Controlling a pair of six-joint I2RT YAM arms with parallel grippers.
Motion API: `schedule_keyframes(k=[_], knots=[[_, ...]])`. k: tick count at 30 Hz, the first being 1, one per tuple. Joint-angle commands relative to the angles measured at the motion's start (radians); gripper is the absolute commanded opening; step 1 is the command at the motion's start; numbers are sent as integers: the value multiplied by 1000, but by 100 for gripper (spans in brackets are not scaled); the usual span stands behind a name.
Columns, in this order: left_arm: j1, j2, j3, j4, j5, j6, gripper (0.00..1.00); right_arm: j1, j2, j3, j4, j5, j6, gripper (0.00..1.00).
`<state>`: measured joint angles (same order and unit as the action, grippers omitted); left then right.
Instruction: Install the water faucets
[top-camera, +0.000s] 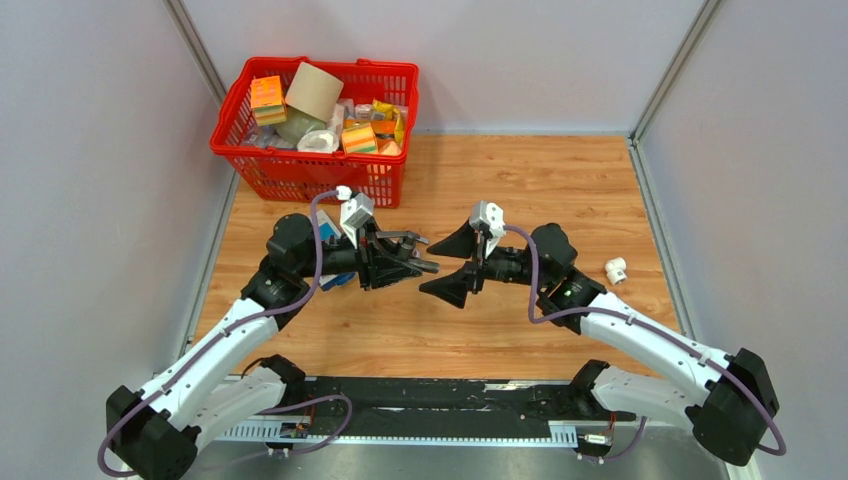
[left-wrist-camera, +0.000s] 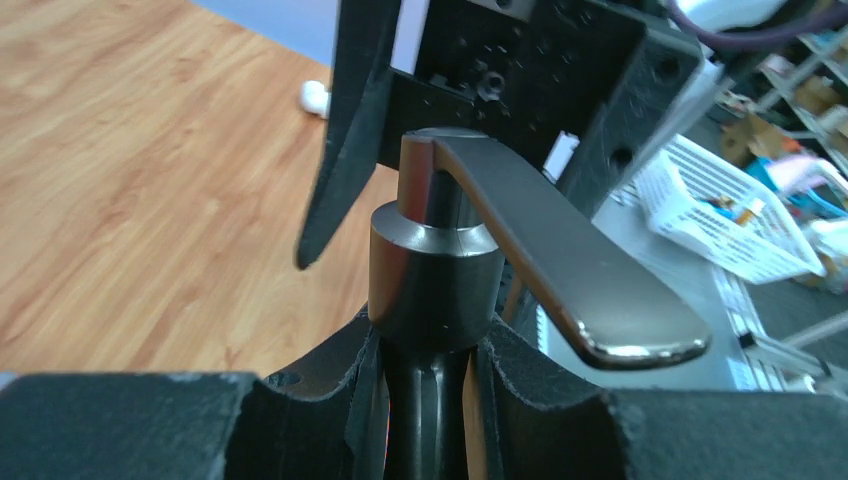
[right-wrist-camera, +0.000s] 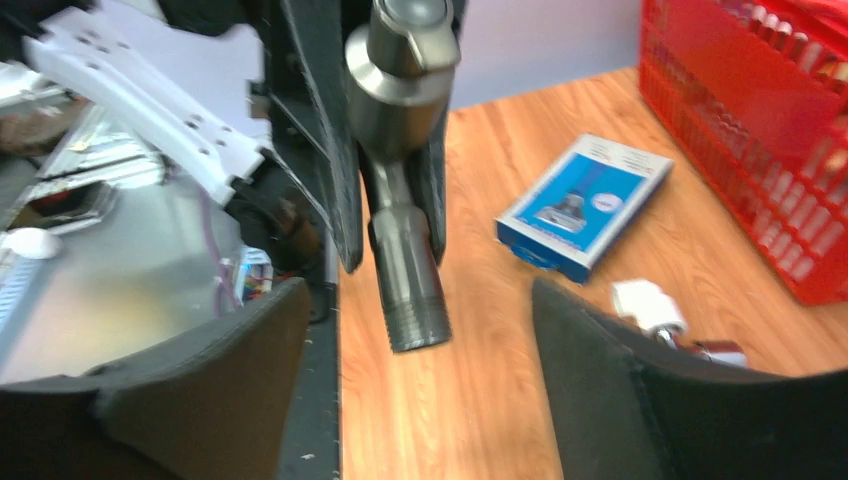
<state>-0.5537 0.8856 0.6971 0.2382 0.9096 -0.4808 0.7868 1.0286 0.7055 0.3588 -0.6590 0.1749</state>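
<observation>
The dark grey water faucet (left-wrist-camera: 435, 290) lies level between the fingers of my left gripper (left-wrist-camera: 435, 400), which is shut on its stem below the collar. Its flat handle (left-wrist-camera: 585, 290) juts out to the right. In the right wrist view its threaded end (right-wrist-camera: 415, 320) points at my right gripper (right-wrist-camera: 420, 400), which is open with both fingers wide of the thread and touching nothing. From above, the left gripper (top-camera: 400, 262) and right gripper (top-camera: 452, 266) face each other mid-table. A chrome faucet with a white elbow fitting (right-wrist-camera: 660, 315) lies on the wood near the basket. A loose white fitting (top-camera: 616, 270) lies at the right.
A red basket (top-camera: 388, 70) of assorted items stands at the back left. A flat blue-and-white box (right-wrist-camera: 585, 205) lies on the wood beside it, under the left arm. Grey walls close in both sides and the back.
</observation>
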Motion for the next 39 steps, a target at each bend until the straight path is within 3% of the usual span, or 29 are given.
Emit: schedule_keyframes(k=[1, 2, 7, 12, 16, 22, 28, 33, 37, 39], knots=[[3, -19, 128, -290, -184, 183, 0, 2, -28, 46, -116, 236, -3, 96], [9, -25, 137, -319, -230, 205, 0, 2, -35, 51, -144, 301, 9, 100], [38, -73, 153, -448, -411, 252, 0, -8, -33, 117, -340, 695, 77, 100], [47, -167, 134, -536, -612, 323, 0, -62, -9, 198, -594, 916, 98, 100], [51, -266, 79, -542, -738, 341, 0, -249, 22, 223, -773, 911, 176, 100], [49, -369, 19, -563, -864, 370, 0, -651, 97, 216, -899, 901, 253, 97], [49, -390, -1, -582, -940, 381, 0, -998, 220, 180, -876, 843, 360, 80], [51, -396, -11, -596, -997, 387, 0, -1130, 379, 212, -839, 793, 308, 77], [49, -399, -15, -602, -1029, 390, 0, -1181, 485, 245, -843, 685, 288, 78], [51, -401, -15, -602, -1026, 390, 0, -1184, 513, 259, -842, 702, 282, 78]])
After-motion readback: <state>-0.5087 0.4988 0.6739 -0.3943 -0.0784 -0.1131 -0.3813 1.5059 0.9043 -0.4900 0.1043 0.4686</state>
